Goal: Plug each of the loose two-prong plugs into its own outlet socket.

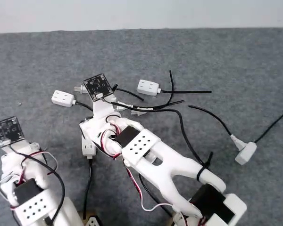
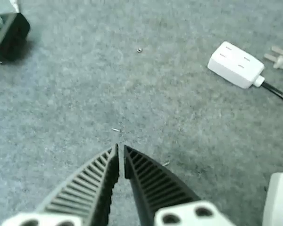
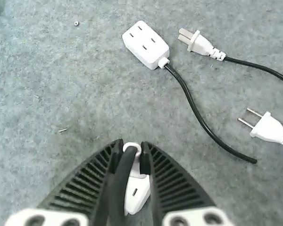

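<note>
At the near edge of the bench, the left end effector hangs pressed together and empty over bare grey surface. Further in, the right end effector pinches a white plug at its cord end. Beyond its tips lies a loose plug, long axis crosswise to them, prongs towards a socket just beside it; the right arm looks the nearer.
</note>
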